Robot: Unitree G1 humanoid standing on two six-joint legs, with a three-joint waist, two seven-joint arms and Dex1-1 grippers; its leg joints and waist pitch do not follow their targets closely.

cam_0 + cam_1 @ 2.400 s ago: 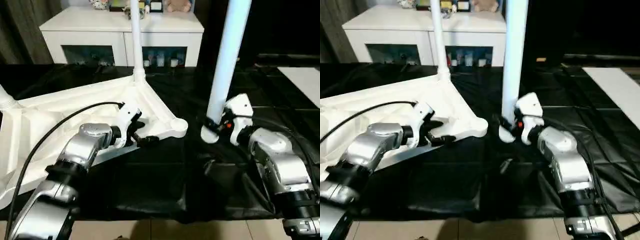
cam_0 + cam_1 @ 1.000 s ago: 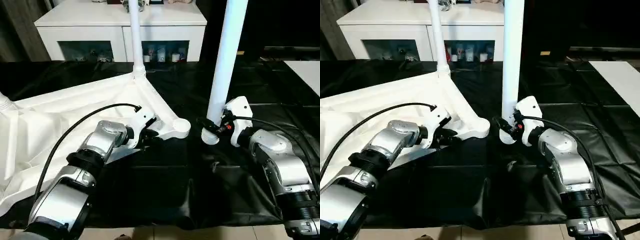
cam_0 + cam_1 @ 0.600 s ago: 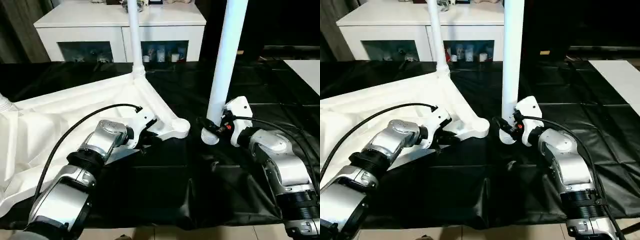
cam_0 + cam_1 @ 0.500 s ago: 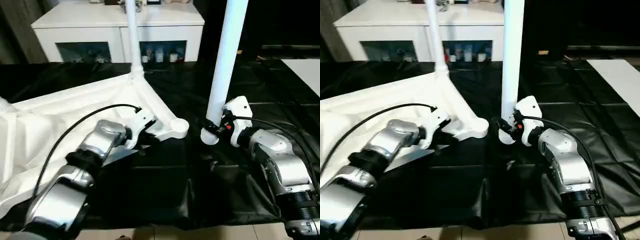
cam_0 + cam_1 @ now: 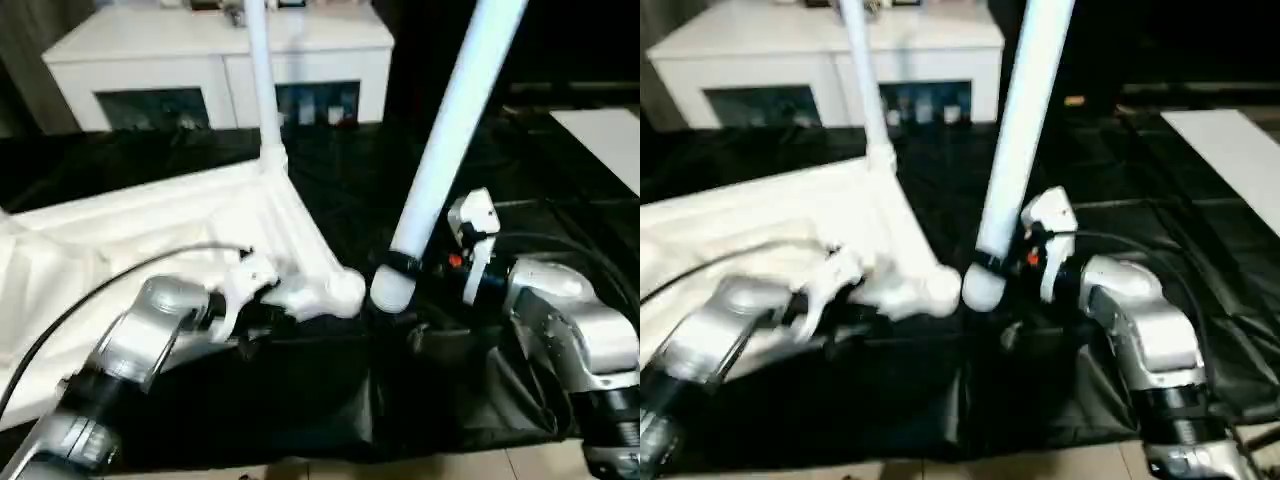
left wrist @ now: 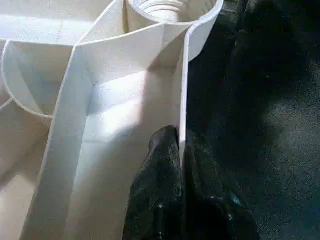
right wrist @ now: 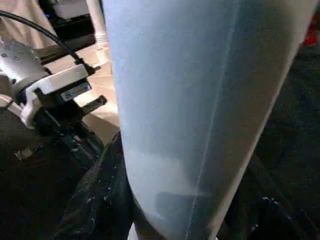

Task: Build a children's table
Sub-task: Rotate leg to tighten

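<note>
While the left wrist view reveals the left gripper (image 6: 181,150) pinched on the tabletop (image 5: 150,225) rim below its corner socket (image 6: 167,7), the right gripper (image 5: 425,268) clasps a tilted leg (image 5: 445,140) beside it.

Dim room, head views motion-blurred; white plastic glares against black.

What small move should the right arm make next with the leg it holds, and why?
Probably bring the leg upright and shift its lower end over the corner socket. The leg leans, its end sits just beside that empty socket, and the left gripper pinches the tabletop rim.
</note>
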